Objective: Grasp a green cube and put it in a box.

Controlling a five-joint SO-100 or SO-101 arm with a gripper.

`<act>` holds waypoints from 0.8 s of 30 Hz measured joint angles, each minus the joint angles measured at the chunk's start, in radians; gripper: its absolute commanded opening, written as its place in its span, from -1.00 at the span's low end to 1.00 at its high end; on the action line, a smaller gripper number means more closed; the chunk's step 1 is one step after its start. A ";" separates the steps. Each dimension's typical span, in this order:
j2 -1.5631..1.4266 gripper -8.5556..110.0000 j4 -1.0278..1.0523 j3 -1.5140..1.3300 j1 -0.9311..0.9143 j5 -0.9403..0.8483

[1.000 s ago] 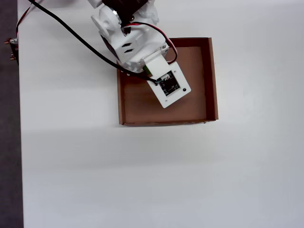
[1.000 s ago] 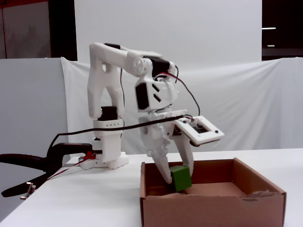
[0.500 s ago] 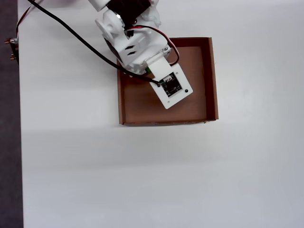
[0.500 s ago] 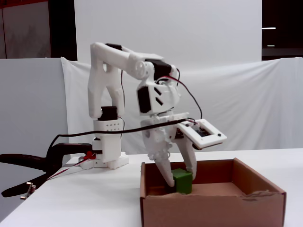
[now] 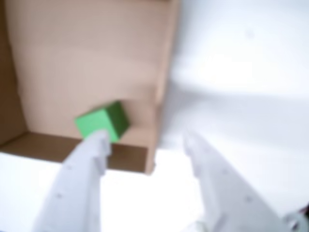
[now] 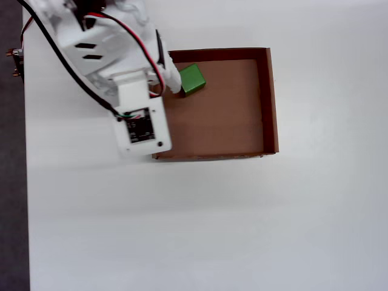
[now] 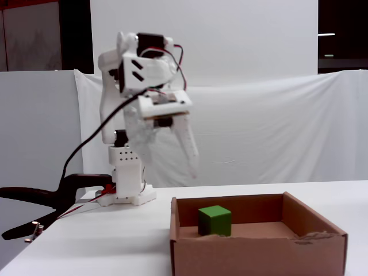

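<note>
Below the raised pincer (image 7: 172,167), the green cube (image 7: 215,221) sat flat on the floor of the box (image 7: 322,244), free of both fingers, in the fixed view. Its two white fingers stood spread apart and gripped nothing, well above the cardboard walls. From overhead, the cube (image 6: 193,79) lay in a corner of the box (image 6: 270,103), just beside one fingertip (image 6: 173,79). Through the blurred wrist view, the cube (image 5: 102,122) showed near the left finger (image 5: 89,164), the white table (image 5: 241,72) beyond.

wrist view blurred, gripper (image 5: 145,140) fingers cut off below
</note>
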State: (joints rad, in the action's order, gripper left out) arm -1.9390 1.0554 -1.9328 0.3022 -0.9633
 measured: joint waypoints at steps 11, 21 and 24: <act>-0.572 -0.50 0.008 -0.545 -0.376 0.040; -1.108 -0.50 0.046 -0.969 -0.457 0.081; -1.218 -0.50 0.075 -1.037 -0.459 0.089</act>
State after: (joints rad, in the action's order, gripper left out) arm -3.1569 1.1305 -2.9698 -0.1565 -0.8744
